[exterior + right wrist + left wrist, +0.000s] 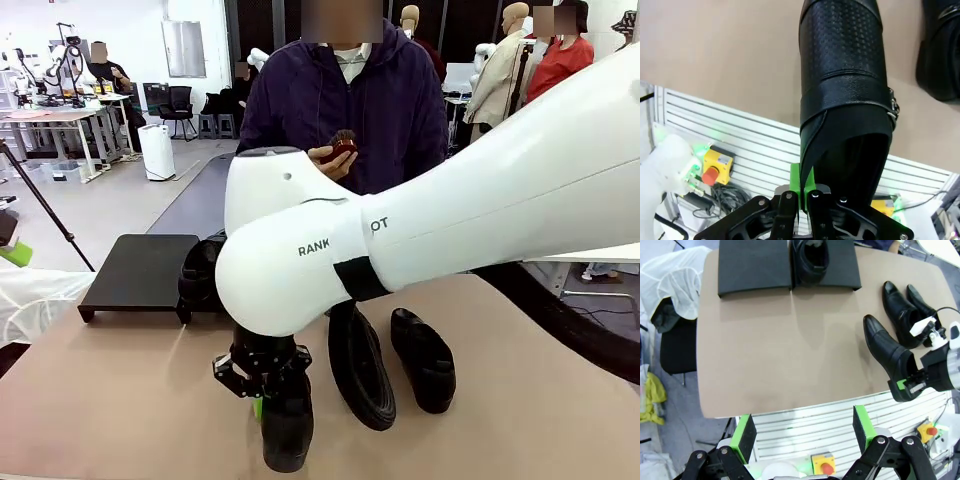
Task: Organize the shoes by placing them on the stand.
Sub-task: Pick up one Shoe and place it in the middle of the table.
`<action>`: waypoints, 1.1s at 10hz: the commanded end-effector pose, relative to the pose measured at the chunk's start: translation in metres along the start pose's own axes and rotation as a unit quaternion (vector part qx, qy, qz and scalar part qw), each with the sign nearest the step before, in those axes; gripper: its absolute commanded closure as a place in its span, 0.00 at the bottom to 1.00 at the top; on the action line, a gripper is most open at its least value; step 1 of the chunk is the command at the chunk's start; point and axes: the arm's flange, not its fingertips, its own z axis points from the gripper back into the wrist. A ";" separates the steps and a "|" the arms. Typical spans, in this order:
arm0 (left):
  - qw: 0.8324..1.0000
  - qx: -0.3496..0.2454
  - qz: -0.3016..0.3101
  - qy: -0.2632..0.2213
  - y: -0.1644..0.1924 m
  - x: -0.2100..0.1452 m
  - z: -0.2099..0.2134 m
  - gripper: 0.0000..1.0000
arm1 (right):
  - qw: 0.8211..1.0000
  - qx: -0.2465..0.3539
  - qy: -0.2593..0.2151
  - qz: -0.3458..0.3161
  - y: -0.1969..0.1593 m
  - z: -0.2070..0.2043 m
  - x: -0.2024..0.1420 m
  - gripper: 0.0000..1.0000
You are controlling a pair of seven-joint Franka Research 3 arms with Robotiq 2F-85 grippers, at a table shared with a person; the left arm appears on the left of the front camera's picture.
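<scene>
My right gripper (262, 388) is shut on the heel rim of a glossy black shoe (288, 432), its toe pointing away from the gripper near the table's front edge. In the right wrist view the green pads (801, 181) pinch that shoe (845, 100) at its opening. Two more shoes (360, 372) (423, 358) lie on the tan table at centre right, both upright. Another shoe (200, 276) sits on the middle of the black stand (138, 268) at the back left. My left gripper (804, 432) hangs open above the table's near edge, holding nothing.
A person in a dark jacket stands at the far side, holding a small brown object (343, 145). White plastic sheeting (671, 282) lies off the table's left side. Emergency-stop boxes (716, 167) sit below the front edge. The tabletop (770, 355) is bare between stand and front edge.
</scene>
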 end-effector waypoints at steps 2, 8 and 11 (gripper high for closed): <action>1.000 -0.004 -0.001 -0.005 0.002 -0.002 -0.003 0.00 | 0.998 0.001 -0.041 -0.046 0.009 -0.012 0.016 1.00; 1.000 -0.004 -0.001 -0.005 0.002 -0.002 -0.003 0.00 | 0.997 -0.006 -0.027 -0.072 -0.004 -0.049 0.035 1.00; 1.000 -0.004 -0.001 -0.005 0.002 -0.002 -0.003 0.00 | 0.997 -0.006 -0.027 -0.072 -0.004 -0.049 0.035 1.00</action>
